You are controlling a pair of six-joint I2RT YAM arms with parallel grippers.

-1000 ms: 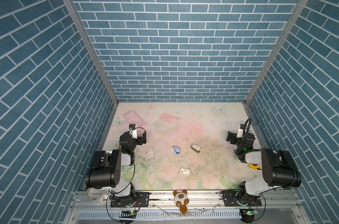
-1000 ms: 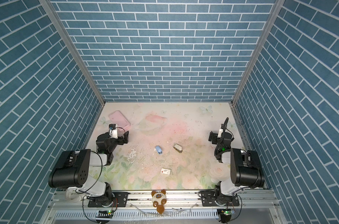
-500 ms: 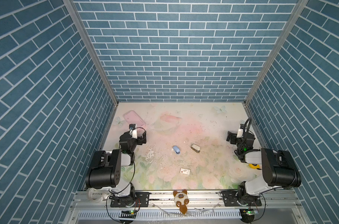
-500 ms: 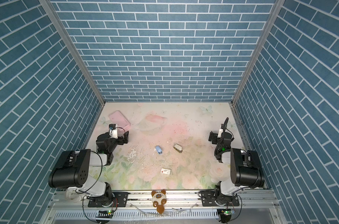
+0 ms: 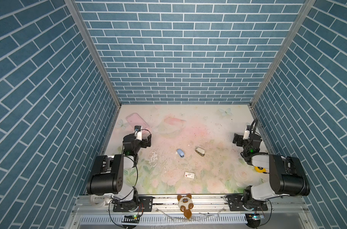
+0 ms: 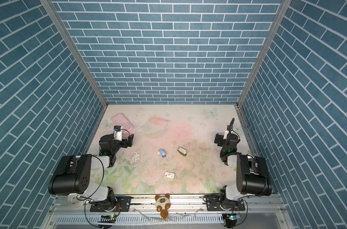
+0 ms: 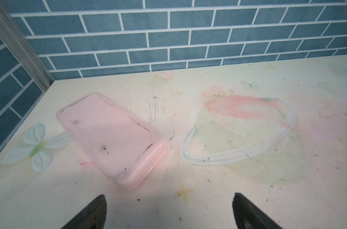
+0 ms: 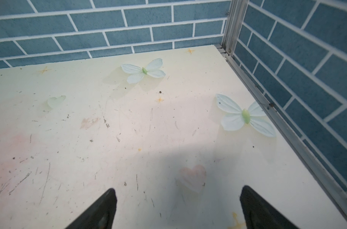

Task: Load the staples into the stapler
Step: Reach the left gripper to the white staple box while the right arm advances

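Black and spread wide, the jaws of your left gripper point(image 7: 169, 195) hold nothing and hang over bare table point(image 7: 49, 198) just short of a pink lidded box point(image 7: 111, 138). Your right gripper point(image 8: 178, 188) is likewise wide apart and empty, facing the far corner by the printed butterflies point(image 8: 143, 71). Neither wrist view shows anything you need, so steer by the top views. The staples point(image 5: 191, 175) show as a grey patch on their white box point(image 5: 188, 177) with the red mark, near the front edge, roughly midway between the arms and well apart from both grippers. Farther back sit what I take to be a small beige stapler point(image 5: 200, 151) and, near it, a light-blue item point(image 5: 180, 153) too small to identify. Nothing is loaded yet, by my reading. Bring one arm to the white box first, come down square across its short sides and close gently, since card crushes and the strips can snap. Keep the other arm free to steady the stapler.
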